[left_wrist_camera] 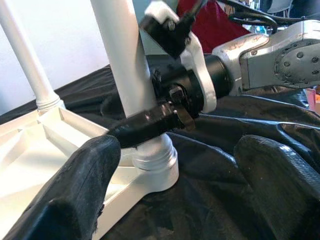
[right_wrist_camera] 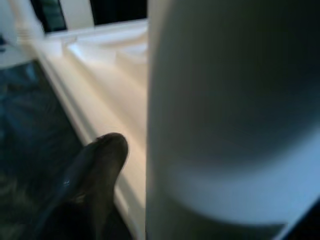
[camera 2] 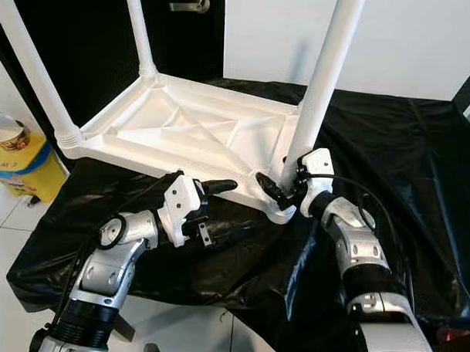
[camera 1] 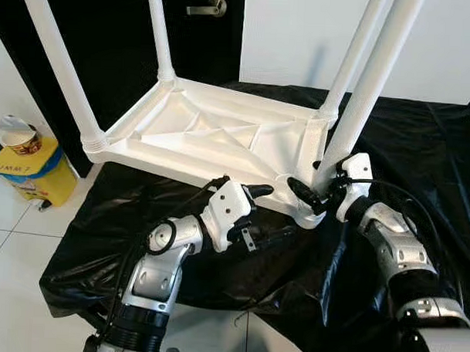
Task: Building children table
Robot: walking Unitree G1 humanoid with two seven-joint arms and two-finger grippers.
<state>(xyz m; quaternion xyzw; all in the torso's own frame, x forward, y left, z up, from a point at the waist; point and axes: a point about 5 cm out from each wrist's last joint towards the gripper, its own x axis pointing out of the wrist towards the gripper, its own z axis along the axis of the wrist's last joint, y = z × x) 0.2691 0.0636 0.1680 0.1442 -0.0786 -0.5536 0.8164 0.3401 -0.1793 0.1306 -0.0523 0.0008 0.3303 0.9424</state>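
**Right gripper at the near table leg, left gripper spread beside the frame**

A white plastic children's table [camera 1: 213,133] lay upside down across the centre of the left eye view, its ribbed underside facing up and its round white legs rising out of the top of the frame. It rested on a crumpled black plastic sheet [camera 1: 421,144] that covered the lower and right parts of the picture.

The right gripper [camera 1: 311,196] sat at the lower centre-right, at the base of the near white tubular leg [camera 1: 369,96], just above the threaded collar where that leg met the table corner. One black finger [left_wrist_camera: 145,127] stood just off the side of the leg; the jaws appeared to be open around it, though the second finger was hidden behind the tube.

The left gripper [camera 1: 257,211] was at the lower centre, just beside the table's near edge. Its jaws stood spread apart with nothing between them, one finger over the rim and the other above the sheet.

A yellow box [camera 1: 30,173] with a paper cup [camera 1: 20,137] on top stood at the left edge, on the pale tiled floor [camera 1: 15,292].
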